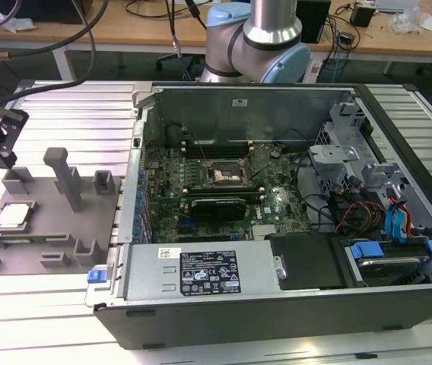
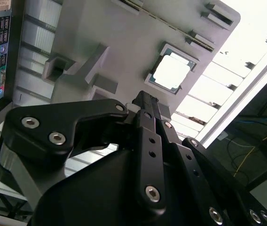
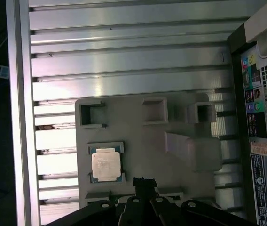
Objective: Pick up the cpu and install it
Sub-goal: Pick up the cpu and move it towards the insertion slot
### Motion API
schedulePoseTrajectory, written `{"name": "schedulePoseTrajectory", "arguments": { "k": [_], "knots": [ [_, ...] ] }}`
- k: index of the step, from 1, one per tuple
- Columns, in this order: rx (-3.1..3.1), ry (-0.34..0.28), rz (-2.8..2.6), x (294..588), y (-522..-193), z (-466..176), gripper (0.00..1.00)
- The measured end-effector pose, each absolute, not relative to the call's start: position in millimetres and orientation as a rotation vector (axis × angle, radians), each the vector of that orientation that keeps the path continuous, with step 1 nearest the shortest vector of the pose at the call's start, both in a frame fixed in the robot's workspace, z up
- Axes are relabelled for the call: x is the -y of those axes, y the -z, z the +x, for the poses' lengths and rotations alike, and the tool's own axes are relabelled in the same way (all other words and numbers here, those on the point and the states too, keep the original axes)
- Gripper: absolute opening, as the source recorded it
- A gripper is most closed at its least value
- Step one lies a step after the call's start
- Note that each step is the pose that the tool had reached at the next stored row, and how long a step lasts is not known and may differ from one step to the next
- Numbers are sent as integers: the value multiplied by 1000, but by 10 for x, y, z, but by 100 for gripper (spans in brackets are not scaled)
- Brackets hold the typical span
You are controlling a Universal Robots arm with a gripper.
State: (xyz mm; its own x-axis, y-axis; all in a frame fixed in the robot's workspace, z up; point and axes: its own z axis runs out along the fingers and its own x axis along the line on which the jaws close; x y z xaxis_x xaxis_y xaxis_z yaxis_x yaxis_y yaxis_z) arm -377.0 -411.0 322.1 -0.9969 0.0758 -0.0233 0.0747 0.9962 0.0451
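In the exterior view, an open computer case (image 1: pixel 277 228) takes the middle and the exterior view's right. A metal-framed socket (image 1: pixel 227 173) sits on its board, with a long black card (image 1: pixel 217 207) just below it in the picture. The arm's base (image 1: pixel 258 38) rises at top centre, behind the case. On the exterior view's left, a grey tray (image 1: pixel 49 217) with upright posts lies on the ribbed table (image 1: pixel 49 304). The gripper (image 1: pixel 3 156) hangs at the upper left edge, pointing down, clenched on nothing. The cpu (image 1: pixel 14 215) lies flat in its tray pocket, lower in the frame than the gripper and apart from it.

In the second wrist view, the black linkages converge on the gripper (image 2: pixel 145 100) over the tray (image 2: pixel 124 42). The cpu (image 2: pixel 171 73) lies near the tip, untouched.

In the first wrist view, the gripper (image 3: pixel 144 182) hovers over the tray (image 3: pixel 138 136) edge, and the cpu (image 3: pixel 106 165) lies just beside its tip. The case's rear panel (image 3: pixel 260 141) stands beyond the tray.
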Motion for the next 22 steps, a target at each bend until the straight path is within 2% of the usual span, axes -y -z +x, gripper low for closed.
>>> {"name": "schedulePoseTrajectory", "arguments": {
  "k": [13, 22],
  "knots": [
    [-3114, -69, 117, 4110, -3191, -3903, 11],
    [-3114, -69, 117, 4111, -3044, -4005, 11]
  ]
}}
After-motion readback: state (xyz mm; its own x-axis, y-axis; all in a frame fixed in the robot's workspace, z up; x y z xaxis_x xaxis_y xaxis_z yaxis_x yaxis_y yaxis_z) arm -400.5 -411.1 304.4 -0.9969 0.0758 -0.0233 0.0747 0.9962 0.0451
